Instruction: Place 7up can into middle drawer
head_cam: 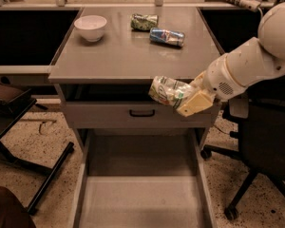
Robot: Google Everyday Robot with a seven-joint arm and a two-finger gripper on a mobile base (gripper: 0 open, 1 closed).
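The 7up can (168,91), pale green and white, lies on its side in my gripper (183,99), which is shut on it. The gripper holds it in front of the cabinet's top edge at the right, over the grey drawer front with a black handle (142,113). The middle drawer (141,201) is pulled out below, wide and shallow with a pale floor and low side walls; the can is well above it. My white arm (249,63) comes in from the right.
On the cabinet top (128,56) stand a white bowl (90,27), a darker green can (144,22) and a blue can (166,36), both lying down. A black office chair (263,151) is at the right, black furniture legs (47,175) at the left.
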